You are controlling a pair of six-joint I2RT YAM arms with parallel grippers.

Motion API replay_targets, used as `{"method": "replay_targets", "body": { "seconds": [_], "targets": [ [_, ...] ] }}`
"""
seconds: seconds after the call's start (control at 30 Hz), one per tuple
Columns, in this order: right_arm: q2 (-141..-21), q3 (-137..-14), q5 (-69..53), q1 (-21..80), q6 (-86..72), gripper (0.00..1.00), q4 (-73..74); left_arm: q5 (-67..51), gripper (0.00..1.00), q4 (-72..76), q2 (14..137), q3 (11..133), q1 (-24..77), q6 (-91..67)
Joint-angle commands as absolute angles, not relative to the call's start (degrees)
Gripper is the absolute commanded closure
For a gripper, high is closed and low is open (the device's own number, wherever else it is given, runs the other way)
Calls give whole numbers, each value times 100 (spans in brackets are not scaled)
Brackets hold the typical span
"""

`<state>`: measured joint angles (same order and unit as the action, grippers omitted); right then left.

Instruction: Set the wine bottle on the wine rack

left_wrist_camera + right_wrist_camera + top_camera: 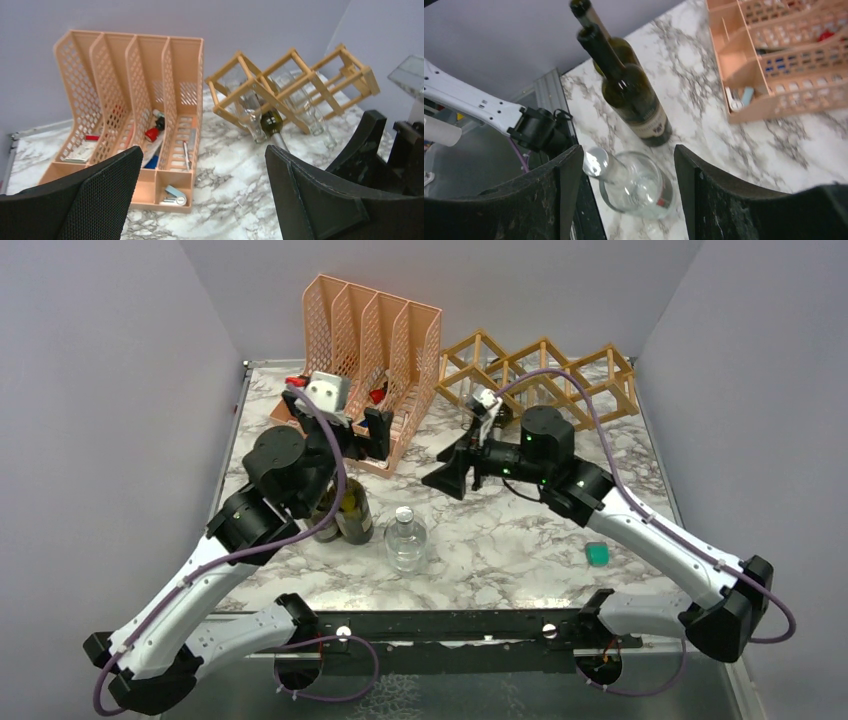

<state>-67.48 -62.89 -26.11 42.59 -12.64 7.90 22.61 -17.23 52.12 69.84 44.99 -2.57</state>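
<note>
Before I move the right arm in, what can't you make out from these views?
- Top view: the left arm covers the tops of the dark wine bottles.
- Top view: the right arm hides the front cells of the wine rack.
- Left wrist view: clear bottles in the rack blur together; free cells uncertain.
- Right wrist view: bottle label too small to read.

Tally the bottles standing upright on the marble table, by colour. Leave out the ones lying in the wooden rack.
Dark green bottles: 2
Clear bottle: 1
Total: 3
</note>
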Motion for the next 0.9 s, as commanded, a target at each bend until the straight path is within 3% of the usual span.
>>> {"method": "replay_targets", "body": {
  "seconds": [0.0,0.4,0.67,0.87],
  "targets": [
    [-7338,-6888,-2133,4734,-985,31,-84,2916,1,-1289,4857,7250,4474,79],
    [-9092,-8073,-1740,5868,-382,30,-583,3271,1,-990,4290,7239,4478,354],
    [-9800,-8537,-1300,6085,-266,31,-624,3374,1,-955,4208,7083,4475,386],
    [-10206,-8764,-1461,6147,-138,39,-837,3393,1,-1048,4221,7122,4477,361]
  ]
}}
